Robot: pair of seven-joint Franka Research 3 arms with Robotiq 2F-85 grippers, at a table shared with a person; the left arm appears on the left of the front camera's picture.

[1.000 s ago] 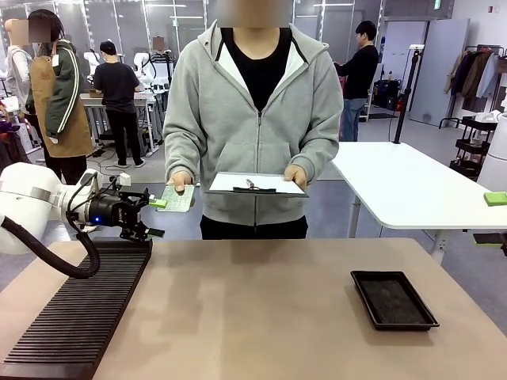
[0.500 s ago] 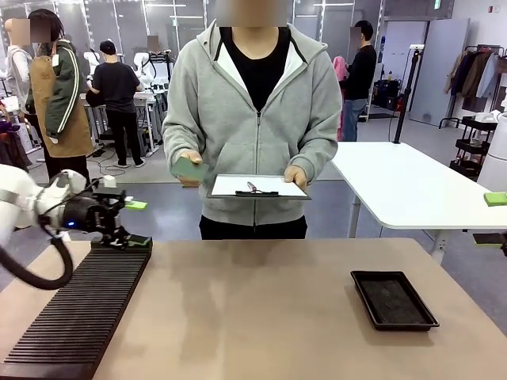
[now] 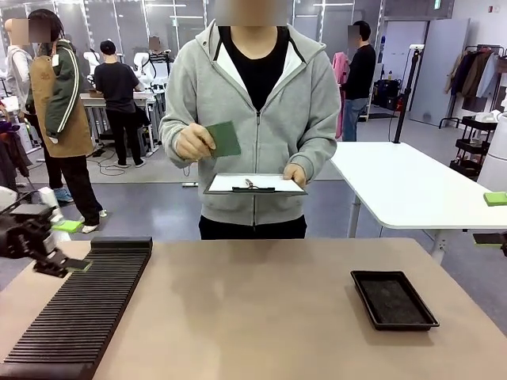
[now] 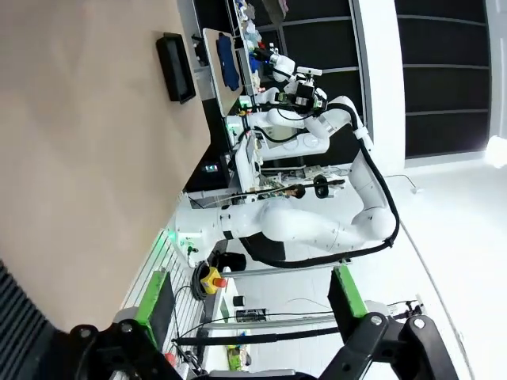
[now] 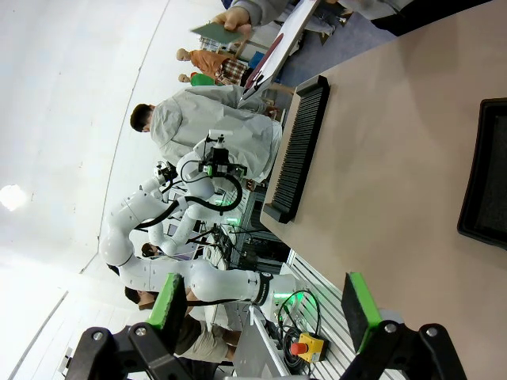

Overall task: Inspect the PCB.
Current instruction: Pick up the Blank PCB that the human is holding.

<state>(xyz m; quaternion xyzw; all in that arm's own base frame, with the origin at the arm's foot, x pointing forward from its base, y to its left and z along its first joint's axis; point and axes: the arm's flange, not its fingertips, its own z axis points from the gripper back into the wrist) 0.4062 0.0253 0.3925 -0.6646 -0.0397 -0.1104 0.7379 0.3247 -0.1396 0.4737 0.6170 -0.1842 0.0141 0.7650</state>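
Note:
The person across the table holds the PCB point(image 3: 224, 138), a small green board, up at chest height in one hand; it also appears in the right wrist view point(image 5: 215, 29). Their other hand holds a clipboard point(image 3: 253, 184) with white paper. My left gripper point(image 3: 70, 246) is at the far left edge, over the end of the black slotted rack point(image 3: 87, 301), open with nothing between its green pads point(image 4: 150, 297). My right gripper point(image 5: 263, 305) is open and holds nothing, well back from the table.
A black tray point(image 3: 394, 299) lies on the right side of the tan table point(image 3: 261, 317). A white table point(image 3: 412, 186) stands behind at the right. Other people stand at benches in the background.
My left arm has pulled back to the left, away from the person. The person has lifted the PCB from beside the clipboard up to chest height.

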